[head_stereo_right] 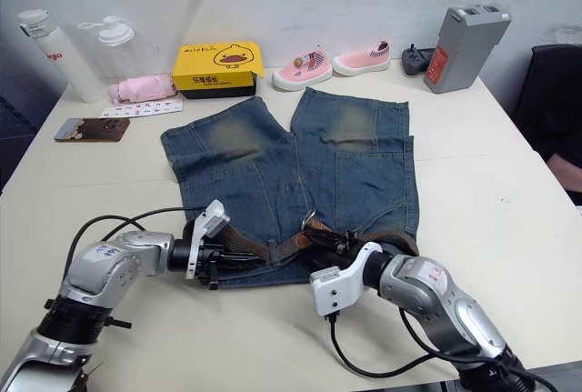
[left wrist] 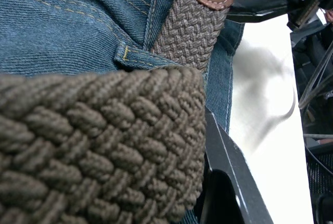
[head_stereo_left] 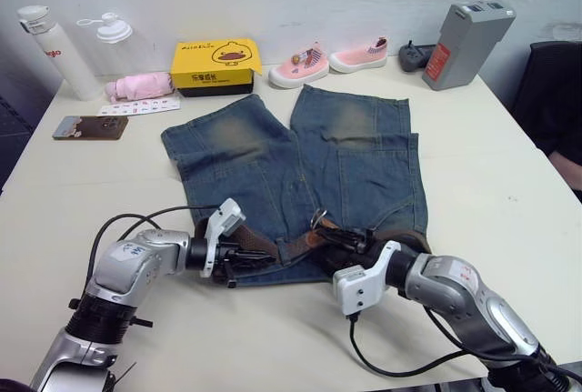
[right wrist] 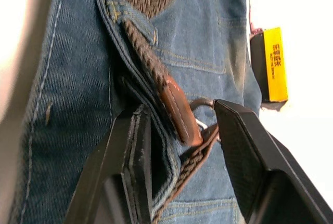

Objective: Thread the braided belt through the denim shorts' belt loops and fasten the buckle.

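1. Right gripper (right wrist: 179,130) is part open around the belt's leather tip and buckle (head_stereo_left: 319,220) at the waistband middle.
2. Left gripper (head_stereo_left: 238,256) is clamped on the braided belt (left wrist: 104,146), near-left waistband.
3. Denim shorts (head_stereo_left: 273,160) lie flat at table (head_stereo_left: 509,174) centre, legs pointing far.

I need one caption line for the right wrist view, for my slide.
Open right pincer straddling the braided belt and its buckle on the denim shorts.
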